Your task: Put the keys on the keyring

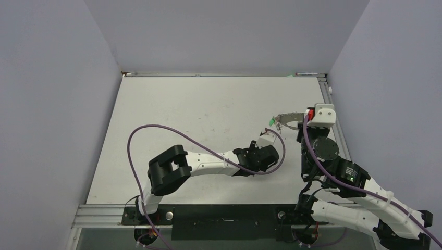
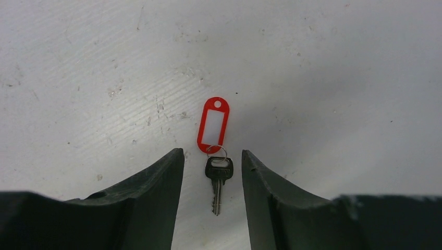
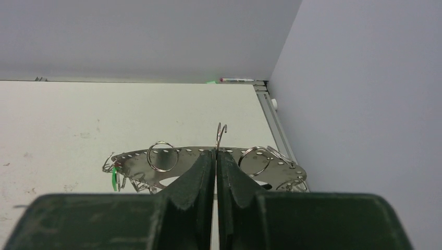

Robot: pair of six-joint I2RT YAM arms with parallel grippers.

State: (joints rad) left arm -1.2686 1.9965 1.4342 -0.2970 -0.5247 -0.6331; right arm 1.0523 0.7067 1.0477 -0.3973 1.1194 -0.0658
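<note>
Key [image 2: 218,182] with red tag [image 2: 213,125] lies on the table [image 2: 104,78], tag at 12 o'clock, between the left pincer's [image 2: 212,152] parted jaws. Right pincer [image 3: 216,152] clenches the keyring [image 3: 187,153] at 2 o'clock. Closing may skid the flat key away.

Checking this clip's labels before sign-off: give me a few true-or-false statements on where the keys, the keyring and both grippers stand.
1. The small silvery metal key with the red oblong plastic tag lies on the white table between the left gripper's open jaws. True.
2. The left gripper holds that key in the air. False: it lies flat, and the jaws are clear of it on both sides.
3. The right gripper is shut on the curved silvery perforated keyring. True.
4. The green plastic tag lies beside the red-tagged key. False: it hangs at the keyring's left end.
</note>
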